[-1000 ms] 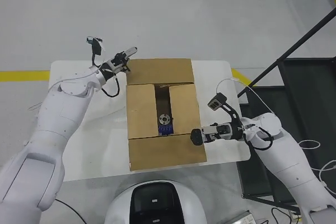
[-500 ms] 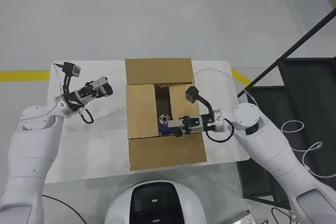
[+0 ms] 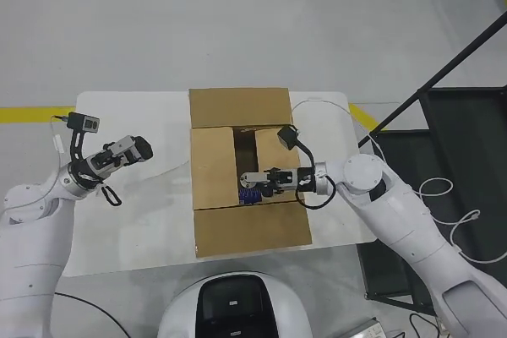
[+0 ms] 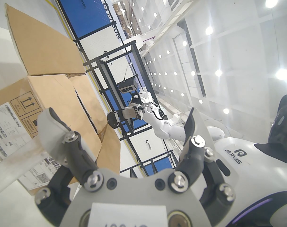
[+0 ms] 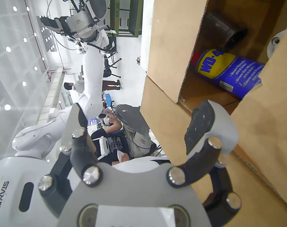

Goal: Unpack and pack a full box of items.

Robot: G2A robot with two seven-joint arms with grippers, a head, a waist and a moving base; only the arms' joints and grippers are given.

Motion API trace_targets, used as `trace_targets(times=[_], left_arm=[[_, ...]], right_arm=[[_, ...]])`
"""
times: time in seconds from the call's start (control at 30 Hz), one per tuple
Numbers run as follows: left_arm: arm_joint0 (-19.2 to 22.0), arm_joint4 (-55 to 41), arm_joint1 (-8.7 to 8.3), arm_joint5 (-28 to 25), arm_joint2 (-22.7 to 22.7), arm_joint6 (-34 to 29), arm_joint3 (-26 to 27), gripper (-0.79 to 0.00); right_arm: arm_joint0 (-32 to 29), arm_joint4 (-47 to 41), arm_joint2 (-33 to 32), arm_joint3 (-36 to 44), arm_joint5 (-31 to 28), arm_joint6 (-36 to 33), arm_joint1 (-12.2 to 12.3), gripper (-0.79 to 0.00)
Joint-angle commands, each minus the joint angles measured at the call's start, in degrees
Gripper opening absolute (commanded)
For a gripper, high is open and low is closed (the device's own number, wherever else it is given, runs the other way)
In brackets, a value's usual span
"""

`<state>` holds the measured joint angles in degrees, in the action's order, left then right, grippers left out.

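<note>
A: Where's the spray can [image 5: 228, 72] sitting?
B: It's lying sideways inside the cardboard box [image 3: 211, 169], below half-folded flaps [image 5: 171, 36]. The right gripper [image 5: 141, 119] is hovering over the gap, spread wide, empty.
A: Handling?
B: Probably rigid, slick, moderately heavy; I'm favouring its mid-body. The left gripper [image 4: 119, 119] is hanging wide open, apart from the box.

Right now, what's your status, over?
Left gripper open, beside the cardboard box. Right gripper open over its opening. Spray can inside, flaps partly covering.
</note>
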<state>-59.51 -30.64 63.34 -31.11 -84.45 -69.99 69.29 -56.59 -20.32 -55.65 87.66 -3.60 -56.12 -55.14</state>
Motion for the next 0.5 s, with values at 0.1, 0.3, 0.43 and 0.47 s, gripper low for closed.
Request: trace_targets(times=[0.1, 0.3, 0.43, 0.47], left_arm=[[0.0, 0.0, 0.00, 0.0, 0.0, 0.0, 0.0, 0.000], [0.0, 0.0, 0.00, 0.0, 0.0, 0.0, 0.0, 0.000], [0.0, 0.0, 0.00, 0.0, 0.0, 0.0, 0.0, 0.000], [0.0, 0.0, 0.00, 0.0, 0.0, 0.0, 0.0, 0.000]], right_arm=[[0.0, 0.0, 0.0, 0.0, 0.0, 0.0, 0.0, 0.000], [0.8, 3.2, 3.0, 1.3, 3.9, 5.1, -1.0, 0.000], [3.4, 3.5, 6.3, -0.7, 5.7, 7.6, -2.6, 0.000], [4.2, 4.2, 7.4, -1.7, 6.3, 7.9, -3.0, 0.000]])
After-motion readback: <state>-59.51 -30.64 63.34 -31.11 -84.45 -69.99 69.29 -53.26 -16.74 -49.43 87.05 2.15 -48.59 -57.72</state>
